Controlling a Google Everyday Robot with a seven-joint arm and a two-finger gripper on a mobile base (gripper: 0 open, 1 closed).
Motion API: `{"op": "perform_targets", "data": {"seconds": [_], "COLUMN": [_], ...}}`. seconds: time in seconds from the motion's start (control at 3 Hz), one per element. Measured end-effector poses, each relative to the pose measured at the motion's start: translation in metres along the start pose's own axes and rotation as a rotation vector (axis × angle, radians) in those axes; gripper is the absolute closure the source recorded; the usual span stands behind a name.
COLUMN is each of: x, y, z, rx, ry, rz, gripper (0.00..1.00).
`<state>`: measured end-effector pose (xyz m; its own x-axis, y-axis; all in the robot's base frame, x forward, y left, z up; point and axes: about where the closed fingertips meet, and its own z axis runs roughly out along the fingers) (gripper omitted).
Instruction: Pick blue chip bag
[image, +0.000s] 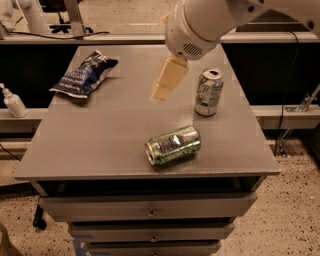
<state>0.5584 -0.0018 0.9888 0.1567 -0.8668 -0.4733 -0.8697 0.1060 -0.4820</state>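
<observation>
The blue chip bag (85, 74) is a crumpled dark navy foil bag with white lettering. It lies flat at the far left of the grey table top (100, 135). My gripper (168, 80) hangs from the white arm over the far middle of the table. It is above the surface, to the right of the bag and well apart from it. It holds nothing that I can see.
A green-and-silver soda can (208, 92) stands upright right of the gripper. A second, dented can (172, 145) lies on its side near the front edge. Drawers (150, 207) sit under the table top. A white pump bottle (12, 101) stands on a ledge to the left.
</observation>
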Motion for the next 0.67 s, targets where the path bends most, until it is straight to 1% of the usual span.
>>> {"op": "perform_targets", "data": {"seconds": [0.33, 0.67], "x": [-0.024, -0.040], "y": [-0.016, -0.027], "z": [0.042, 0.080], "rx": [0.039, 0.078], "ry": [-0.063, -0.118], "rz": [0.006, 0.020], "gripper": [0.00, 0.00]}}
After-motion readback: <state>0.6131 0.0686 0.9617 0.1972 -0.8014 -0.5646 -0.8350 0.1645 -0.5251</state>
